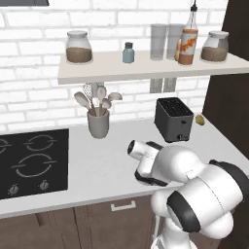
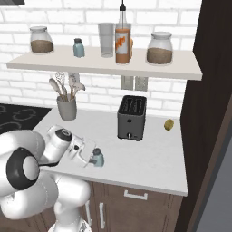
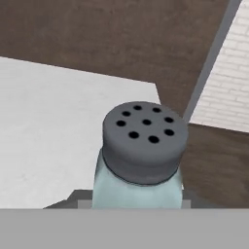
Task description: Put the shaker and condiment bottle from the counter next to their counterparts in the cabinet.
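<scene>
While claw (image 2: 93, 157) grips one shaker (image 2: 97, 157)

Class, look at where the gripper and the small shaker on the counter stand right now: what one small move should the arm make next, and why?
Probably a straight lift. The gripper looks shut on the shaker, which stands upright on the counter near its front edge. Its twin shaker sits up on the shelf, so raising it clear of the counter comes first, before any carry toward the shelf.
</scene>
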